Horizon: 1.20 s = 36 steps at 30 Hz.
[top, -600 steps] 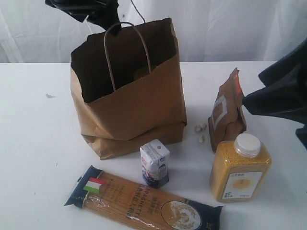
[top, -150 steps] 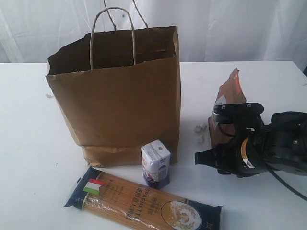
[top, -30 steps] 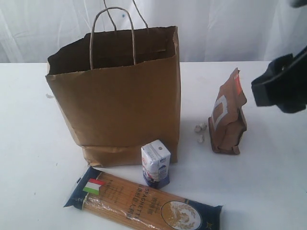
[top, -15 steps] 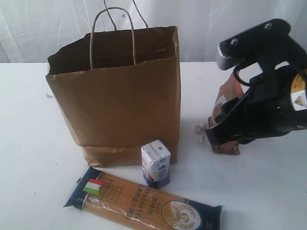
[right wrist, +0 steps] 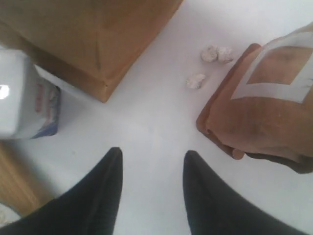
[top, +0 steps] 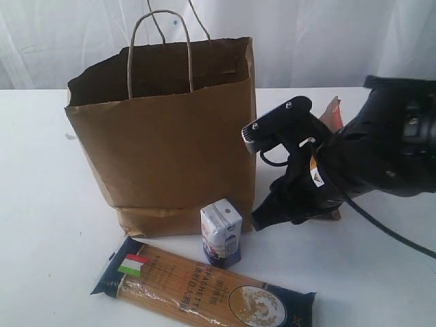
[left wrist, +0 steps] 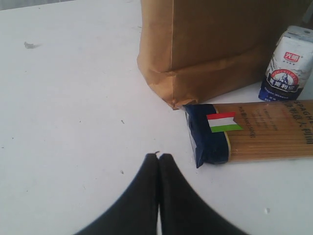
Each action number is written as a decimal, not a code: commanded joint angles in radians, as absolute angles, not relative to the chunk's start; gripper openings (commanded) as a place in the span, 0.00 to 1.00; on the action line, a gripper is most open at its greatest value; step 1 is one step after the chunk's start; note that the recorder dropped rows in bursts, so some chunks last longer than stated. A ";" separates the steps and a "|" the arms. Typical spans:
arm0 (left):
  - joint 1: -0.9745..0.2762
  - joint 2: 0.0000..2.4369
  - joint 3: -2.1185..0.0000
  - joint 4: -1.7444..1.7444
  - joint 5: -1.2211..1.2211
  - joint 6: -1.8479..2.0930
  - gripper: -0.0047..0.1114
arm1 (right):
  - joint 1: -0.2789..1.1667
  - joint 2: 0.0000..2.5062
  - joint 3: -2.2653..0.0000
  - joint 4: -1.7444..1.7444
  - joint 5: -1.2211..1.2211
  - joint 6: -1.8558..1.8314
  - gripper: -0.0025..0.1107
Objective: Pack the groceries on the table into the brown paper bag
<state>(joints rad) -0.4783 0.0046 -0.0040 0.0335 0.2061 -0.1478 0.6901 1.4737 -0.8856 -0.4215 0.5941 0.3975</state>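
The brown paper bag (top: pixel 170 129) stands upright and open on the white table (top: pixel 41 204). In front of it stands the small white-purple carton (top: pixel 220 231), and the long spaghetti packet (top: pixel 204 289) lies flat nearer the front. My right gripper (top: pixel 262 219) is open and empty, low over bare table between the carton (right wrist: pixel 24 98) and the brown pouch (right wrist: pixel 264 107). My right arm hides most of the pouch (top: pixel 332 112) in the exterior view. My left gripper (left wrist: pixel 159 155) is shut and empty near the spaghetti packet's dark end (left wrist: pixel 208 134). The jar, can and bottle are out of view.
Three small white crumbs (right wrist: pixel 210 63) lie on the table between the bag's corner (right wrist: pixel 100 90) and the pouch. A white curtain (top: pixel 327 41) hangs behind the table. A small speck (left wrist: pixel 30 45) lies on the table to the left of the bag.
My right arm has come down from the upper right and swung left, now low in front of the pouch beside the bag. The yellow-grain bottle seen 20 s ago is gone from the table.
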 commanded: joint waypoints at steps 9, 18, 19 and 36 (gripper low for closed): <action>-0.477 0.000 0.000 0.032 0.203 -0.157 0.04 | 0.575 1.634 -0.884 -0.502 0.354 0.511 0.36; -0.477 0.000 0.000 0.032 0.203 -0.157 0.04 | 0.527 1.735 -0.924 -0.502 0.319 0.524 0.36; -0.477 0.000 0.000 0.032 0.203 -0.157 0.04 | 0.516 1.744 -0.929 -0.502 0.319 0.524 0.36; -0.477 0.000 0.000 0.032 0.203 -0.157 0.04 | 0.422 1.759 -0.936 -0.512 0.321 0.507 0.36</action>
